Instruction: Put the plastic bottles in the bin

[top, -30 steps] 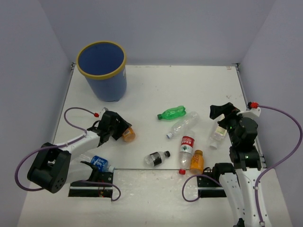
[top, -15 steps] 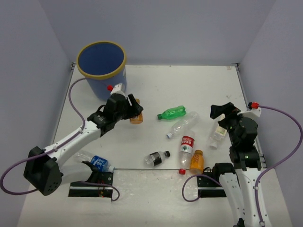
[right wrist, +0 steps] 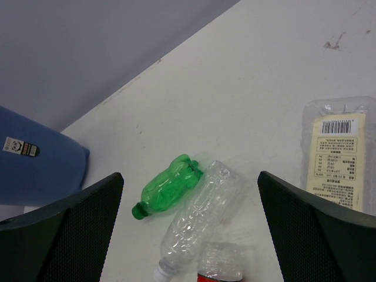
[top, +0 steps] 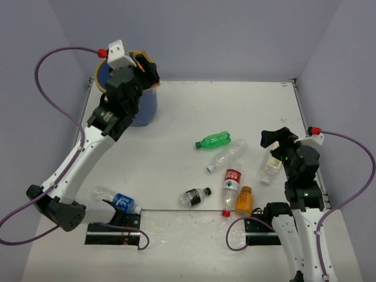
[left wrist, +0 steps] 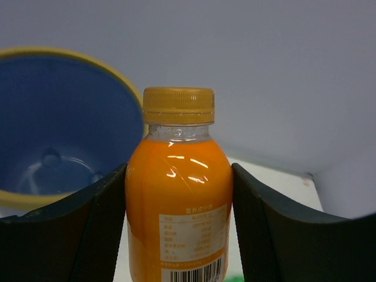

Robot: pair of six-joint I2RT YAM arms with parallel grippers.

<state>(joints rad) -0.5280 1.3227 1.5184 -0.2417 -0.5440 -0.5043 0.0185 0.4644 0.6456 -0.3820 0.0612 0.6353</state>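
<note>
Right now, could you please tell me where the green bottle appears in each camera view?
Top external: the green bottle lies mid-table, right of centre.
Left wrist: not clearly in it; the orange bottle fills the middle.
Right wrist: green bottle lower centre, beside a clear bottle.
Shared landmark: the blue bin, visible in all three.

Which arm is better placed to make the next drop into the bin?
Left. The left gripper holds an orange bottle by the mouth of the blue bin; the right gripper hangs open, far from it.
</note>
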